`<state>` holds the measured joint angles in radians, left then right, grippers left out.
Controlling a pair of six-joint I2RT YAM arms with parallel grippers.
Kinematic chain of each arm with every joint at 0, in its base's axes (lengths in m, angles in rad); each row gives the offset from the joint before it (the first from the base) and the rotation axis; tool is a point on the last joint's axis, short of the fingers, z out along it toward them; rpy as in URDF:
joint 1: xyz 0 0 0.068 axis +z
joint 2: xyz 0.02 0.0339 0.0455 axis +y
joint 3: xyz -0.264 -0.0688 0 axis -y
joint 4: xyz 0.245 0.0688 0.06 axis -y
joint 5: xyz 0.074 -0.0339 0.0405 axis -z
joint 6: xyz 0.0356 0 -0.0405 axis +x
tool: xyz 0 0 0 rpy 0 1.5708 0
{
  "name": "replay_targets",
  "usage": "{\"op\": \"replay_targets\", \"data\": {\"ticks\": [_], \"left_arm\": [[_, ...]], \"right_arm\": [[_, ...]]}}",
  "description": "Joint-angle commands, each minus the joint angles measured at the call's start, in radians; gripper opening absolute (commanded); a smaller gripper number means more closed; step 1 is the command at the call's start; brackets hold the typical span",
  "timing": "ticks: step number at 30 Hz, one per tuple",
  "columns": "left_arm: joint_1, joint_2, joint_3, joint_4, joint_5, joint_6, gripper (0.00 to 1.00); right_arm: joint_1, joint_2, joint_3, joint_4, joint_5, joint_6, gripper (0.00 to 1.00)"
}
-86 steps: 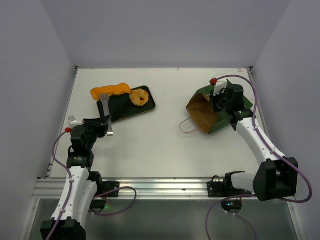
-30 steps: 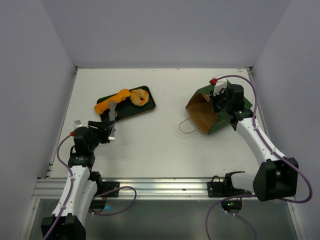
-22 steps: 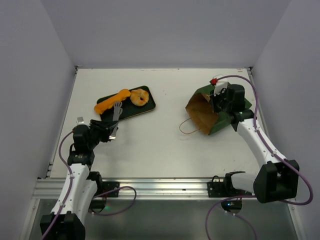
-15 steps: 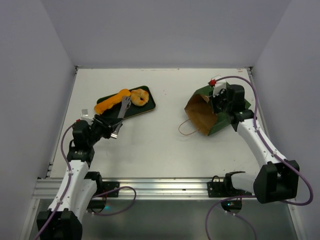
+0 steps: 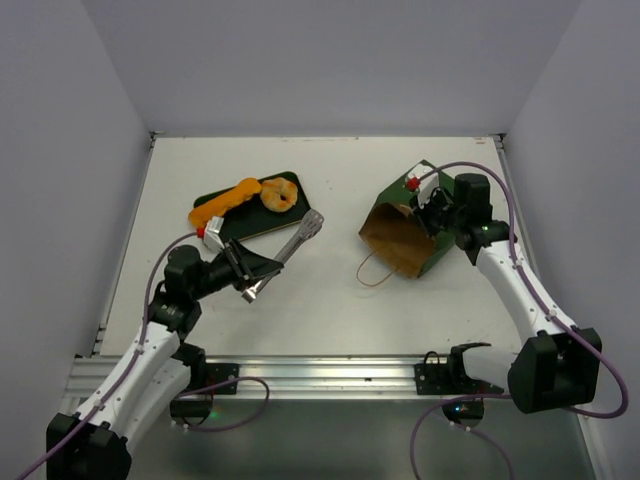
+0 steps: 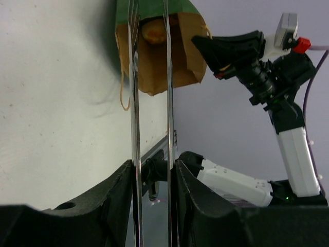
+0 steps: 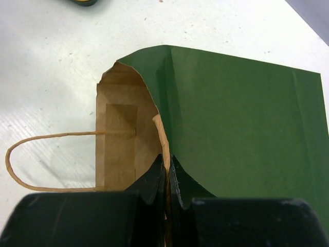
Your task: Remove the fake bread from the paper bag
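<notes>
Soft, even light from above keeps the white table point(image 5: 330, 290) around the paper bag point(image 5: 405, 235) uniformly bright. A faint grey shadow lies just beside the bag's mouth. In front of the bag the silver tongs point(image 6: 134, 103) show as blurred streaks, while the bag's green side looks sharp.

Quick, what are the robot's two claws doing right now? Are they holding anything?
Left gripper: partly open, holding the silver tongs.
Right gripper: closed, pinching the rim of the paper bag.
</notes>
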<state>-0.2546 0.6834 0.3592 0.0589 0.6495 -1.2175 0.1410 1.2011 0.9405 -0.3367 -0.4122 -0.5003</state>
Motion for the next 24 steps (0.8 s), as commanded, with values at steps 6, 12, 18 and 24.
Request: {"op": "replay_targets", "data": {"ticks": [6,12,18,24], "left_arm": [[-0.213,0.030,-0.037,0.119,-0.008,0.030,0.38],[-0.380,0.119,0.024,0.150,-0.114,0.041,0.38],[-0.537,0.338,0.119,0.257,-0.258,0.042,0.38],[-0.604,0.620,0.329,0.303,-0.367,0.067,0.37]], "right_arm": [[-0.003,-0.014,0.018,-0.036,-0.100,-0.080,0.00],[-0.007,0.002,0.032,-0.030,-0.069,-0.049,0.00],[-0.006,-0.006,0.011,-0.012,-0.076,-0.029,0.00],[-0.006,-0.014,-0.006,0.008,-0.068,-0.007,0.00]]}}
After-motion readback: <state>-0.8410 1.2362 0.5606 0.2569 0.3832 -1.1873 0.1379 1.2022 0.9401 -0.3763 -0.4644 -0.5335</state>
